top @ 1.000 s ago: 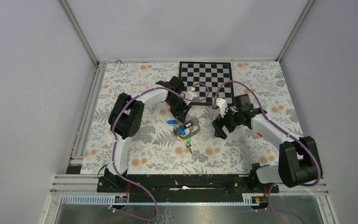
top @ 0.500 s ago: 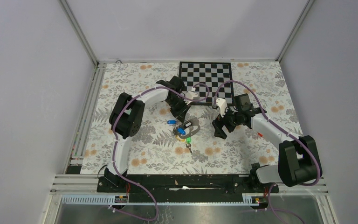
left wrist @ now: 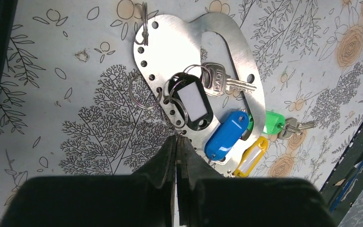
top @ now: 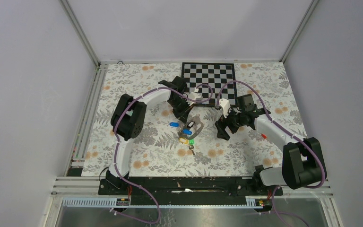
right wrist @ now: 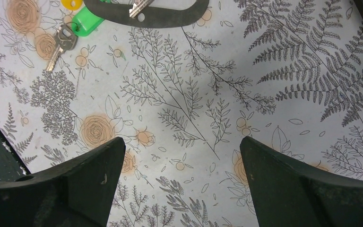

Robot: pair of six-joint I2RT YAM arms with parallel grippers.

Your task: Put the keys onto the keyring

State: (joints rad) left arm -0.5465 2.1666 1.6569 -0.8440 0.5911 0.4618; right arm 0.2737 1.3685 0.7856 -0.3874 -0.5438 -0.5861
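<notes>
A perforated oval metal plate (left wrist: 170, 42) lies on the floral cloth. It carries a black tag (left wrist: 194, 101), a silver key (left wrist: 222, 80) and thin silver keyrings (left wrist: 141, 92). Keys with blue (left wrist: 227, 135), green (left wrist: 274, 122) and yellow (left wrist: 250, 156) plastic heads lie at its near edge. My left gripper (left wrist: 177, 138) is shut, its tips pinched on the plate's hole-lined edge. My right gripper (right wrist: 182, 151) hangs open over bare cloth to the right of the plate (top: 197, 124). The green-headed key (right wrist: 87, 21) sits at that view's top left. Another blue key (top: 173, 124) lies loose to the left.
A black-and-white chessboard (top: 208, 75) lies at the back of the table. Metal frame rails (top: 87, 118) run along the left side and the near edge. The two arms arch over the middle from either side.
My left gripper has closed onto the plate's edge, and the plate has shifted slightly toward the back. My right gripper has not moved, still open.
</notes>
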